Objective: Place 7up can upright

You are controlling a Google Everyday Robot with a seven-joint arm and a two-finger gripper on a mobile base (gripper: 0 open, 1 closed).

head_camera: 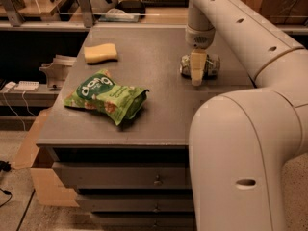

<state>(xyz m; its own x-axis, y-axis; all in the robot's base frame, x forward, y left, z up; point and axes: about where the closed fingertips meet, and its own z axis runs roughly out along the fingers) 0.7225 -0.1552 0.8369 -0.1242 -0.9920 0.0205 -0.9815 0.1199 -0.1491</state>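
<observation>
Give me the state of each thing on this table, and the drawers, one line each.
can: lying on its side on the table, not upright.
hand: down at the can, crossing its middle in this view.
snack bag: lying flat, crumpled.
sponge: lying flat.
drawers: closed.

Gripper (198,75) low over the bench (159,97), right at the 7up can (212,64), which seems to lie sideways; green bag (108,96) and yellow sponge (100,53) well apart.
</observation>
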